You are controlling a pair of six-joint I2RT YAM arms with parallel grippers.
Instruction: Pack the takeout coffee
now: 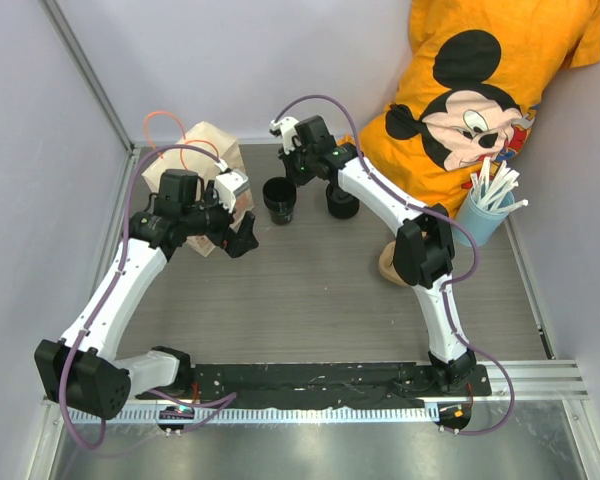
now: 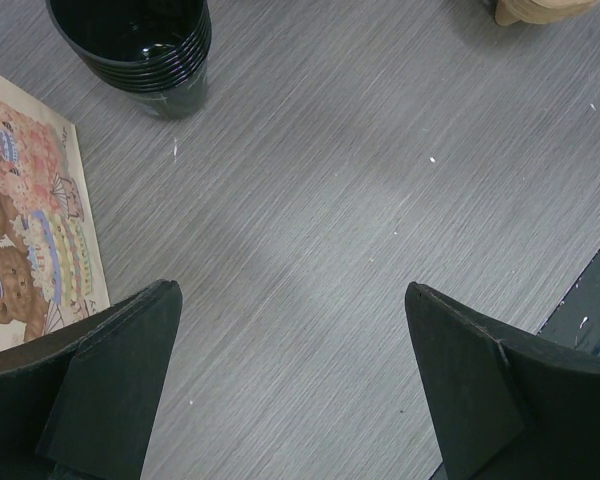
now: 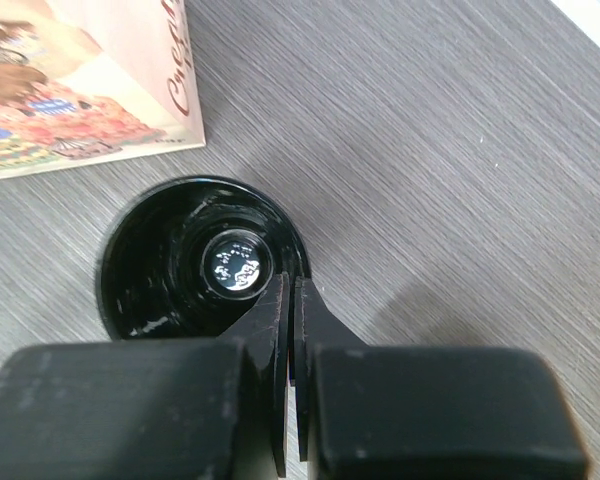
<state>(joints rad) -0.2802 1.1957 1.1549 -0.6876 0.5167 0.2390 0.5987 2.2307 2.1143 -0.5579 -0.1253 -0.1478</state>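
Observation:
The takeout coffee cup (image 1: pixel 279 200) is a black tapered cup standing open on the grey table, to the right of the brown paper bag (image 1: pixel 205 150). My right gripper (image 1: pixel 283 180) reaches down from behind it. In the right wrist view that gripper (image 3: pixel 290 285) is shut on the cup's (image 3: pixel 180 260) near rim, one finger inside and one outside. From the left wrist the cup (image 2: pixel 130 40) shows several stacked rims. My left gripper (image 1: pixel 242 235) hovers open over bare table (image 2: pixel 290 300), beside the bag's printed face (image 2: pixel 30 230).
A second black round piece (image 1: pixel 342 203) sits just right of the cup. A beige pulp carrier (image 1: pixel 388 265) lies partly behind the right arm. A light blue cup of white straws (image 1: pixel 480 215) stands at the right, below an orange Mickey shirt (image 1: pixel 480 90).

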